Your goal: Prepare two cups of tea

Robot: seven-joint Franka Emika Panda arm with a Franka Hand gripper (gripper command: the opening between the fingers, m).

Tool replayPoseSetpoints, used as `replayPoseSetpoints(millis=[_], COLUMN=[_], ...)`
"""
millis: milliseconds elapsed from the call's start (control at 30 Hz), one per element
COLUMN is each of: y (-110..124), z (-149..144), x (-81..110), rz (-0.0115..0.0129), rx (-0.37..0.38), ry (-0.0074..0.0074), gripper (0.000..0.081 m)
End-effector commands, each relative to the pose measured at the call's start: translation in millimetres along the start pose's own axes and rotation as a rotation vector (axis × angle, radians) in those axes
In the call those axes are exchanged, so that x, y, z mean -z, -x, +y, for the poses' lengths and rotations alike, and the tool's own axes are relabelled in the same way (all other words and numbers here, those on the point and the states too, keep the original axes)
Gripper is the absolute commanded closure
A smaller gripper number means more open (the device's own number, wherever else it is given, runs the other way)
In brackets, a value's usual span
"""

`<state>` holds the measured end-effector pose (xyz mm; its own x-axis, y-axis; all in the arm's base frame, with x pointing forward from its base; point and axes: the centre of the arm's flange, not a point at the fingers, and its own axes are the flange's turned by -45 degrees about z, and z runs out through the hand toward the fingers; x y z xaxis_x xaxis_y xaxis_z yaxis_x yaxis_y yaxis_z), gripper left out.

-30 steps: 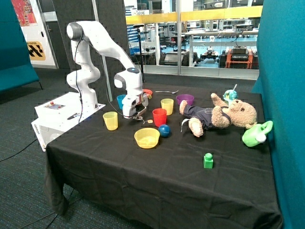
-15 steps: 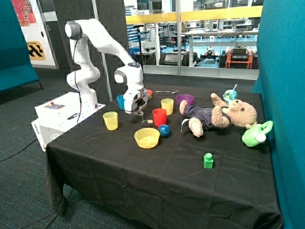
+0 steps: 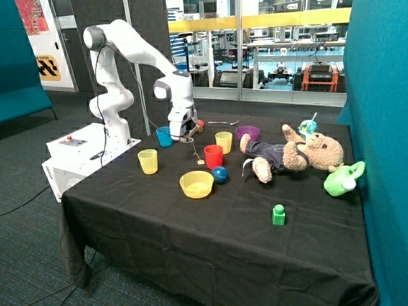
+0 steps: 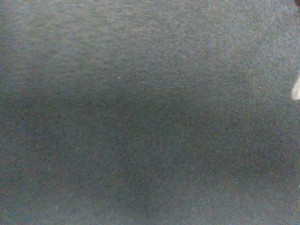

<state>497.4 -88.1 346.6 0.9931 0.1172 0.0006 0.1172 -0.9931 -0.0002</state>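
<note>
Tea bag [image 3: 191, 141]: light, limp, tears easily; string [image 3: 197, 153] thin, best pinched at bag's top.
Bag hangs under gripper [image 3: 185, 137], tag [image 3: 201, 162] lying on tabletop near red cup [image 3: 213, 156].
Fingers seem clamped on bag; gap itself too small to read.
Blue cup [image 3: 164, 136] just beside gripper, toward tabletop's far edge.
Yellow cup [image 3: 148, 161] near robot-side edge.
Wrist view: only black cloth [image 4: 140, 117].

White arm arched over, elbow high; pincer [image 3: 185, 136] pointing downward
</note>
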Motion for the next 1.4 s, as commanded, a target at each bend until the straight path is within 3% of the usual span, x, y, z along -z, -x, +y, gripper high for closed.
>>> replayPoseSetpoints(millis=[0,300,567,767,1300,1333,1367], y=[7.1,29.9,48.6,59.8,87.1,90.1,92.7], z=[-4.9,9.2,36.9,76.0,127.5,129.4,131.7], x=[37.7,55.5,68.0,76.5,75.4,71.5,71.8], rz=[-0.0007,-0.0007,-0.0007,-0.0006,-0.0006,-0.0006,-0.0006], rx=[0.079,0.104,0.072,-0.027,-0.088,-0.136,-0.094], ry=[0.0002,0.0002,0.0002,0.0002,0.0003,0.0003,0.0003], gripper=[0.0808,0.0808,0.0808,0.0808,0.0808,0.0808,0.0808])
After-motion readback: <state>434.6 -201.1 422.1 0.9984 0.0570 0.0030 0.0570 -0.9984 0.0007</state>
